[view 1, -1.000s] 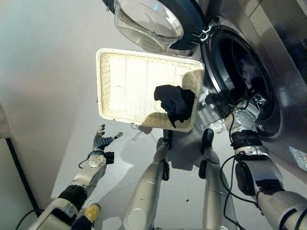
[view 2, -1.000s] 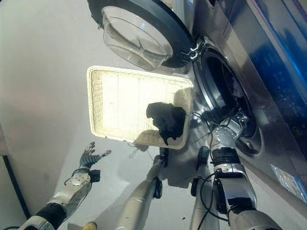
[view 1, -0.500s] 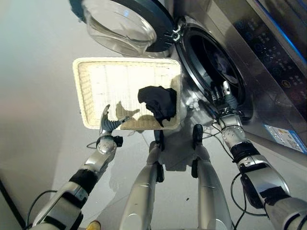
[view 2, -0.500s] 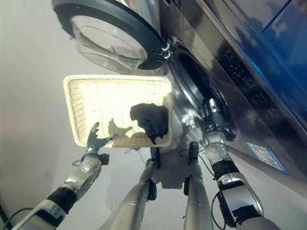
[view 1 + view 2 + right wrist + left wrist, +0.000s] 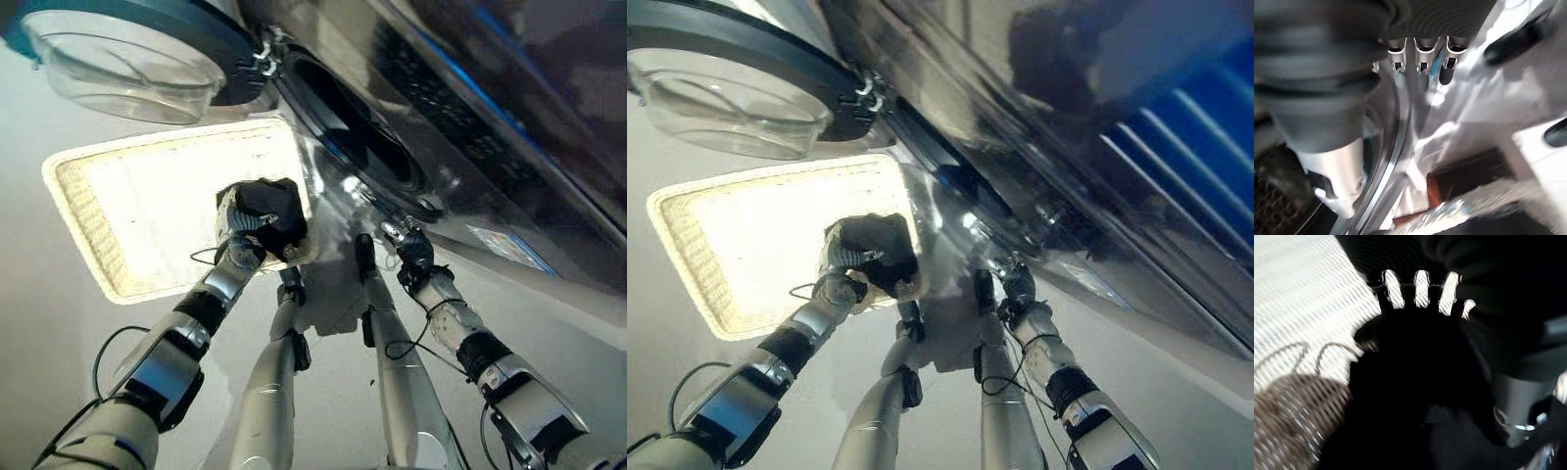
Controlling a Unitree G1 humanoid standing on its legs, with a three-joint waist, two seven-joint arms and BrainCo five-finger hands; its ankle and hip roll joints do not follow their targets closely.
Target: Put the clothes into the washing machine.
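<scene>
My left hand [image 5: 238, 227] is down in the near right corner of the basket [image 5: 118, 196], fingers spread over the dark garment [image 5: 272, 211] so I can lift it toward the washing machine [image 5: 411, 108] on the right. My right hand [image 5: 411, 257] hangs by the drum opening [image 5: 353, 127], fingers relaxed, holding nothing. The basket sits on a pale floor [image 5: 39, 333], with the door [image 5: 127, 49] swung open beyond it.

The robot's left arm stretches forward, its left hand [image 5: 238, 227] bent down at the wrist with fingers spread over dark cloth. The right arm reaches ahead, its right hand [image 5: 411, 255] held out with fingers relaxed, gripping nothing.
</scene>
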